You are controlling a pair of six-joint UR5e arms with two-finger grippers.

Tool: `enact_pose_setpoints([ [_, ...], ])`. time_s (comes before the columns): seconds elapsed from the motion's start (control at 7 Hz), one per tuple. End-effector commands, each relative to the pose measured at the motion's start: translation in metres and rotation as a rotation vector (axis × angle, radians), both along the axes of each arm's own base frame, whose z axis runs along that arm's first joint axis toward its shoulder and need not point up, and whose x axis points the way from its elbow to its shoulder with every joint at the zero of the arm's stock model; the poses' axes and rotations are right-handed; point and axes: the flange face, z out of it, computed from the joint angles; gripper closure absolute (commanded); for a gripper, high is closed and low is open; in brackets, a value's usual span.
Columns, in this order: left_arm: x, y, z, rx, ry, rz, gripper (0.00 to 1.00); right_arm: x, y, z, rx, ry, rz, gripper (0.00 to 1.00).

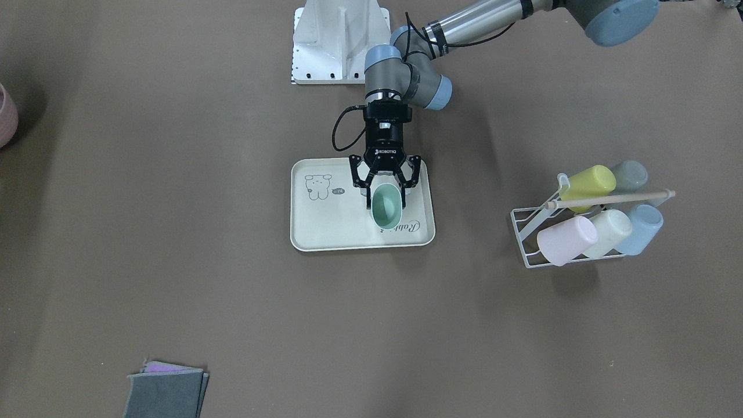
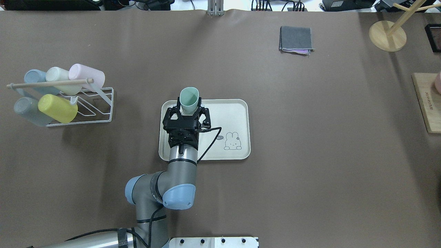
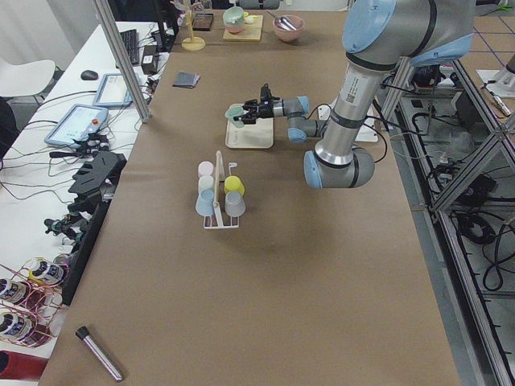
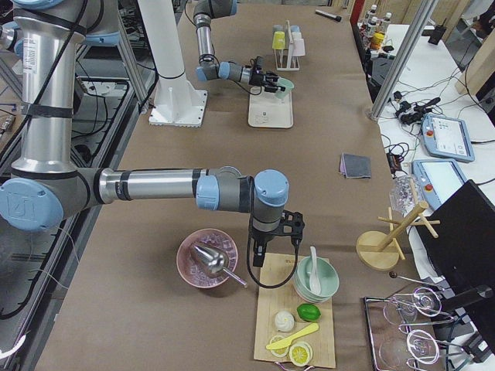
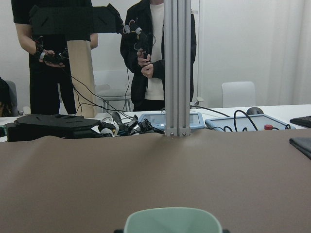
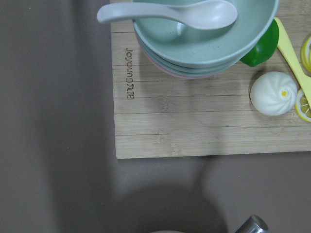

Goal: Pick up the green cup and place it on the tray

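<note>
Closest to the overhead camera, the left arm [image 2: 174,194] reaches forward over the brown desk [image 2: 310,172]. At far left, a white wire rack [image 2: 103,115] holds five cups on their sides, among them a yellow-green cup [image 2: 58,108] and a pink cup [image 2: 86,75]. Next, the left tool [image 2: 188,109] is clamped on the green cup [image 2: 189,98], which is tilted with its mouth away from the robot and raised above the tray [image 2: 234,113]. Further right lies a folded grey cloth [image 2: 296,38]. The right tool [image 4: 274,232] hangs above a wooden board [image 6: 194,126]; its fingers are wide apart.
</note>
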Motion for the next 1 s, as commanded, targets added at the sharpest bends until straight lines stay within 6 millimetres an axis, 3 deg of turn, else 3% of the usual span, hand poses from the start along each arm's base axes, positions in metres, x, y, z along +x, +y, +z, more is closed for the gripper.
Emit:
enact_pose_setpoints([
  [0.0,0.006,-0.001,0.017,-0.008,-0.002,-0.019,0.47,0.0,0.0,-0.003,0.005,-0.002,0.0,0.0],
  [0.86,0.016,0.001,0.037,-0.008,-0.05,-0.038,0.47,0.0,0.0,-0.005,0.008,-0.004,0.0,0.0],
])
